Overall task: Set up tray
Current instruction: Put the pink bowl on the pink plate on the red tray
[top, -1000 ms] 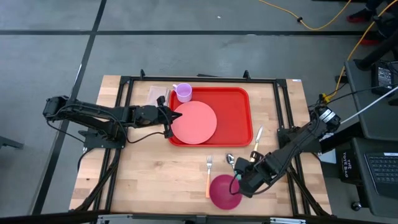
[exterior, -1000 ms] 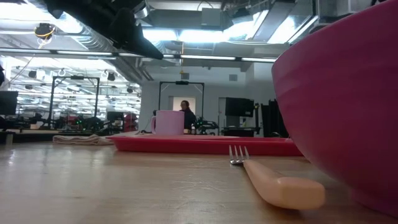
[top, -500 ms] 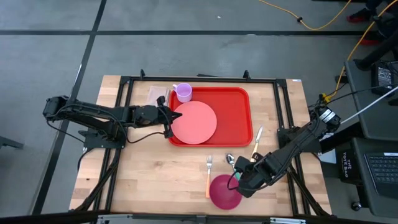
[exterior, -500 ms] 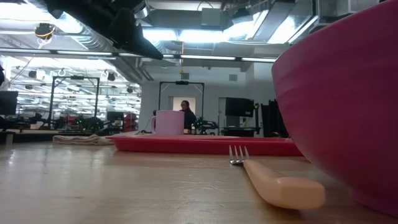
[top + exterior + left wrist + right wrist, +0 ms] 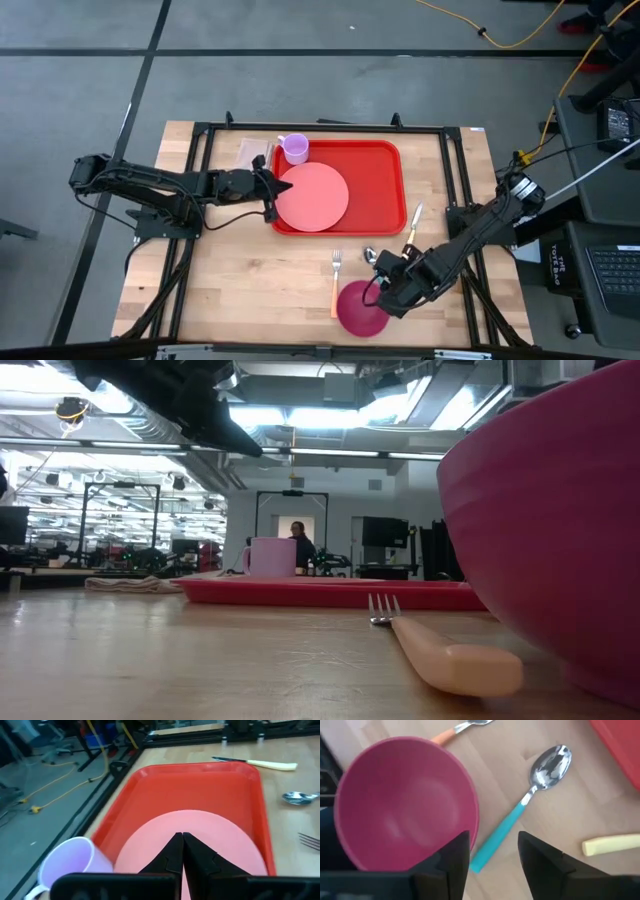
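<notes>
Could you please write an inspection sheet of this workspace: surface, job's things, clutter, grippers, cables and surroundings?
Surface: wooden table with a black frame.
Job's things: red tray at the table's far side, with a pink plate on its left part.
Clutter: purple cup in the tray's far left corner; magenta bowl, fork, teal-handled spoon and knife on the wood.
Grippers: left gripper shut, over the plate's edge; right gripper open, at the bowl's rim, holding nothing.
Cables: yellow cable on the floor beyond the table.
Surroundings: a person far behind, workshop room.
</notes>
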You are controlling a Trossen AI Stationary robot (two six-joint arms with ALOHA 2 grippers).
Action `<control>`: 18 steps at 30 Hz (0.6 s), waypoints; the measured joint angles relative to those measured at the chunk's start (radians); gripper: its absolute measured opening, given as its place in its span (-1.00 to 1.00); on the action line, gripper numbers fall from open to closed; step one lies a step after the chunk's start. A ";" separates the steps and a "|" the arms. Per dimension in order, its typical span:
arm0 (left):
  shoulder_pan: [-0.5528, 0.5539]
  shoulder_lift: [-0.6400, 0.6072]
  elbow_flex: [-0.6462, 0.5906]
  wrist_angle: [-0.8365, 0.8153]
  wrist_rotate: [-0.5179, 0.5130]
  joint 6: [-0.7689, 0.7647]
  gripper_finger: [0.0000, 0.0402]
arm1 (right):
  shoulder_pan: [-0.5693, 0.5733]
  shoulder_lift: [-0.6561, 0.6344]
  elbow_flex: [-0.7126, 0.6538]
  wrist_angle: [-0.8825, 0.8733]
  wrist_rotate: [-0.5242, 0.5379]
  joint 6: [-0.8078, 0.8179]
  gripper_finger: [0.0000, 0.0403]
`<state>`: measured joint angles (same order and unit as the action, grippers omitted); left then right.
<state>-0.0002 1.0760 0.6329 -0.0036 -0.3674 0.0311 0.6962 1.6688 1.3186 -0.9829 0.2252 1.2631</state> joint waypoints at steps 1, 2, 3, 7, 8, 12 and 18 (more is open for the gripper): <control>0.000 0.000 -0.003 0.000 0.016 0.001 -0.98 | 0.002 0.009 0.000 0.000 0.009 0.017 -0.15; -0.001 0.000 -0.005 -0.001 0.033 0.005 -0.98 | 0.004 0.016 0.000 0.000 0.010 0.026 -0.15; -0.006 0.000 -0.008 0.000 0.046 0.005 -0.98 | 0.008 0.025 0.000 0.000 0.010 0.034 -0.15; -0.063 -0.001 -0.038 0.000 0.054 0.022 -0.99 | 0.020 0.061 -0.001 0.016 0.010 0.042 -0.15; -0.085 -0.001 -0.045 0.002 0.049 0.026 -0.99 | 0.022 0.069 -0.001 0.035 0.011 0.041 -0.15; -0.178 0.000 -0.057 0.035 0.037 0.027 -0.99 | 0.022 0.091 -0.001 0.057 0.017 0.046 -0.15; -0.322 0.000 -0.071 0.168 0.008 0.047 -0.99 | 0.022 0.122 -0.001 0.078 0.010 0.088 -0.15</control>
<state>-0.3225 1.0756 0.5617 0.1641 -0.3591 0.0783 0.7177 1.7910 1.3174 -0.9049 0.2356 1.3506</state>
